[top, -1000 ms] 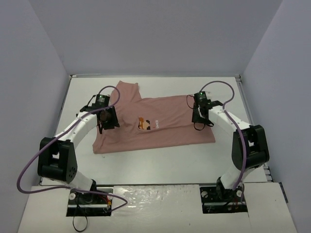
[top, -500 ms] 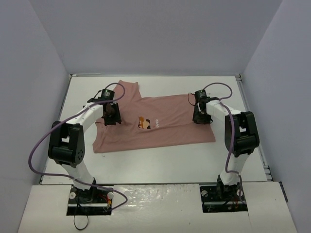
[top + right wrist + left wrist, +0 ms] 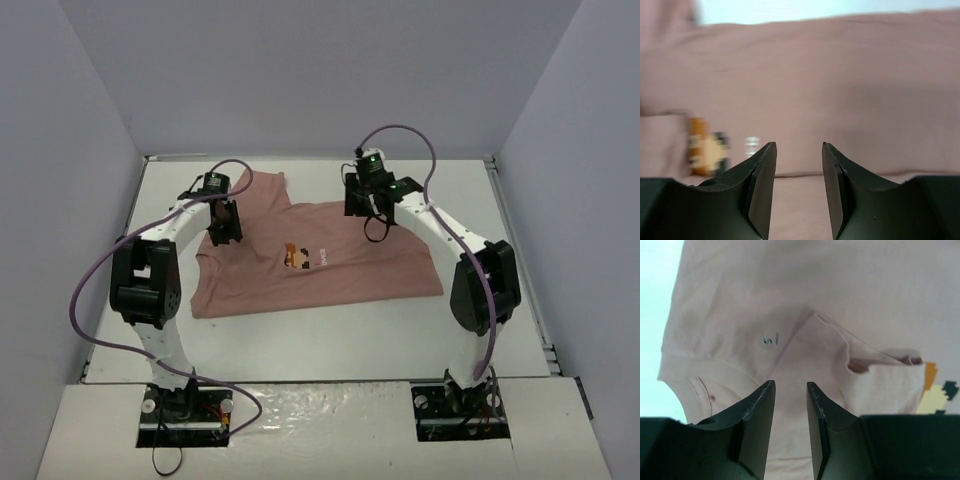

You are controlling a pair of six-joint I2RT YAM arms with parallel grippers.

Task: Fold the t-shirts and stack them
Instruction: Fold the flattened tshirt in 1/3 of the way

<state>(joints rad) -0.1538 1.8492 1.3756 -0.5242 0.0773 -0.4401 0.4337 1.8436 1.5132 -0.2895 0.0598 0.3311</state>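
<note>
From above, a white flat surface [image 3: 330, 330] fills the floor of a booth closed in by three plain lavender-grey walls [image 3: 320, 70]. On it lies one dusty-pink short-sleeved cotton t-shirt [image 3: 350, 262], spread flat towards the left and middle, with one small orange-brown pixel-art print [image 3: 296, 256] on its chest. Two white-and-black arms rise from the near edge, and each trails one purple cable [image 3: 88, 300]. The left hand [image 3: 222, 226] hangs over the shirt's upper left part. The right hand [image 3: 362, 203] hangs over its far edge, right of the middle. The two hands are well apart.

In the left wrist view, the left hand [image 3: 790, 385] has its two black fingers [image 3: 757, 425] parted by a narrow gap. Nothing sits between them, and pink cloth shows through the gap. Below lie the ribbed collar [image 3: 695, 382], a small dark "S" size mark [image 3: 770, 340] and one folded-over flap of cloth [image 3: 880, 375]. The print's edge shows at the far right. Bare surface shows at the upper left.

In the right wrist view, the right hand [image 3: 798, 146] holds its fingers [image 3: 760, 185] spread wider, again with nothing between them. The t-shirt fills almost the whole view, somewhat blurred. The print lies at the left with a tiny patch of white text [image 3: 752, 146] beside it. A thin strip of surface runs along the top.
</note>
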